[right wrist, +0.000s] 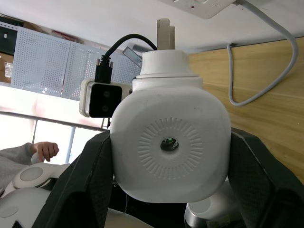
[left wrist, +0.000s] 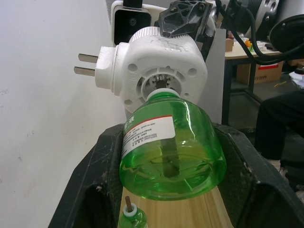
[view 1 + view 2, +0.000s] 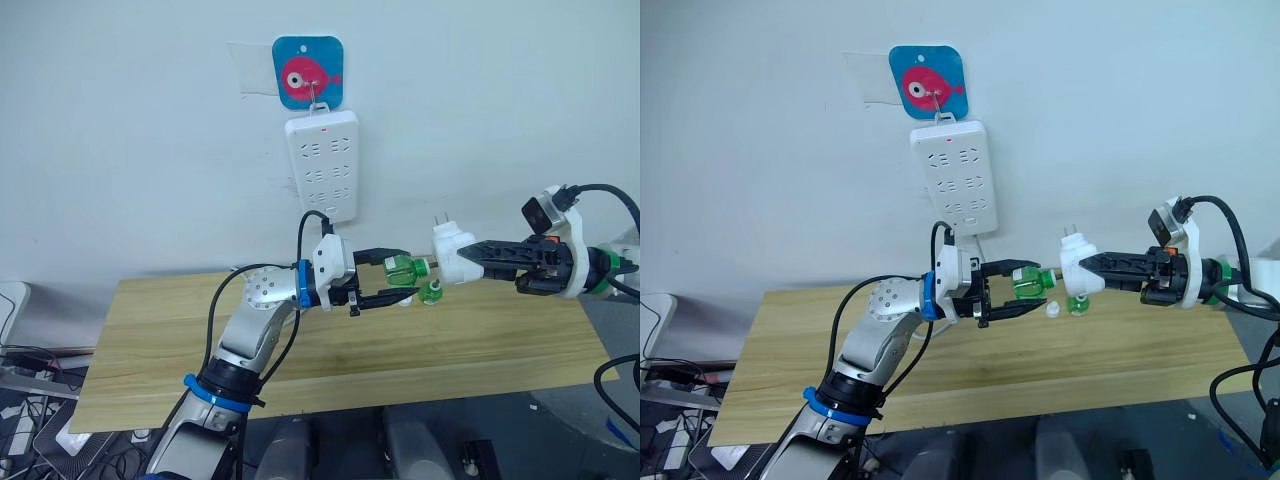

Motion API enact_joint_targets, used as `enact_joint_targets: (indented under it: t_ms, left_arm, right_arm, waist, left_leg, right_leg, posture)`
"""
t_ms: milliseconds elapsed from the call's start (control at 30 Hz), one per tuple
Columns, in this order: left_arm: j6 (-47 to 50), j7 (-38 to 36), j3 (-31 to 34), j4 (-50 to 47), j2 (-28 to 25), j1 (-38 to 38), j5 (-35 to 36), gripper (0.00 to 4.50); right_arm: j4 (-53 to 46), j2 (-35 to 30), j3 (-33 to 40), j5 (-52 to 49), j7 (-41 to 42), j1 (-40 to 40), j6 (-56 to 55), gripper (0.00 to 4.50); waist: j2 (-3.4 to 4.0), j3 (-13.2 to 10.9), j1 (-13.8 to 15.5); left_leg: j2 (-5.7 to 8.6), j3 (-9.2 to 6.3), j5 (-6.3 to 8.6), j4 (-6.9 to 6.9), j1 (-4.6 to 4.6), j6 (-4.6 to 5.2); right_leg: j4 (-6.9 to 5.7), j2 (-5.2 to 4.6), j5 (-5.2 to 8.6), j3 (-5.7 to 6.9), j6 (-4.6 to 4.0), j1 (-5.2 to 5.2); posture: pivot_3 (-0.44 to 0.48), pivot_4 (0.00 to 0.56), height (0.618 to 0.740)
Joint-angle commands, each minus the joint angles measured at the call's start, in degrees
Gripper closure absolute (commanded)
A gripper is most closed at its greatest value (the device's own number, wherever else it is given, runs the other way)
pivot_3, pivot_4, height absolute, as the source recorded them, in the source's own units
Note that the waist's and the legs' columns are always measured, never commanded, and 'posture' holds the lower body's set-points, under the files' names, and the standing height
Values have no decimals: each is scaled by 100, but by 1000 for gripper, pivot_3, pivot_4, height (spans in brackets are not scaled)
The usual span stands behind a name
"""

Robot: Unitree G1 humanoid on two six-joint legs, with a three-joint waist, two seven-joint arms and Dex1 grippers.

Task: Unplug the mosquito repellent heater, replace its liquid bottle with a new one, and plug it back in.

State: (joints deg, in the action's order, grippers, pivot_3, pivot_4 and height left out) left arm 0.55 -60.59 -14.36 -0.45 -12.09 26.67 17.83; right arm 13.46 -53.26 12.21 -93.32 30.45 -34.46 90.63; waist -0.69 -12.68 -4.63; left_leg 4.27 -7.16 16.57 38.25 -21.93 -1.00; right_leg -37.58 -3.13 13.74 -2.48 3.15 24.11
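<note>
left eye view: my left claw [image 3: 392,285] pinches a green bottle [image 3: 401,270] above the tabletop [image 3: 150,340], its wick tip reaching the underside of the mosquito repellent heater [image 3: 452,252]. my right claw [image 3: 478,258] is clamped on the heater's white body, prongs pointing up toward the wall. left wrist view: the bottle's white label with a red band carries print too small to read. a second green bottle [image 3: 431,292], uncapped, stands on the tabletop just below. the power strip [image 3: 322,165] hangs from a fish-printed hook [image 3: 308,72].
</note>
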Motion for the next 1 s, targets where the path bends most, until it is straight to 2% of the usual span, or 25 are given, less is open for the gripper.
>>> enact_joint_targets:
  t_ms: [33,367,600,1000]
  left_arm:
    - [-137,18,-25,-352,119,178,139,2238]
    - [-173,-28,-98,-360,89,143,92,2238]
    - [-272,-57,-167,-227,102,161,10,2238]
    - [-347,-118,-312,-214,124,177,-29,2238]
  right_arm:
    - [-47,89,36,94,12,-69,8,1549]
    - [120,174,135,176,35,-262,139,1549]
    - [-321,201,-21,-373,-101,-139,153,1549]
    - [-1009,103,-553,-1568,-1160,134,-691,1549]
  waist:
    - [0,0,-1]
    - [0,0,-1]
    - [1,0,-3]
    - [1,1,-10]
  left_leg:
    - [0,0,0,0,0,0]
    - [0,0,0,0,0,0]
    - [0,-1,0,0,0,0]
    - [-1,-2,0,0,0,0]
  right_leg:
    - [0,0,0,0,0,0]
    - [1,0,0,0,0,0]
    - [1,0,0,0,0,0]
    - [0,0,0,1,0,0]
  posture:
    - [-160,227,740]
    - [-161,222,740]
    - [-166,216,740]
    - [-169,212,740]
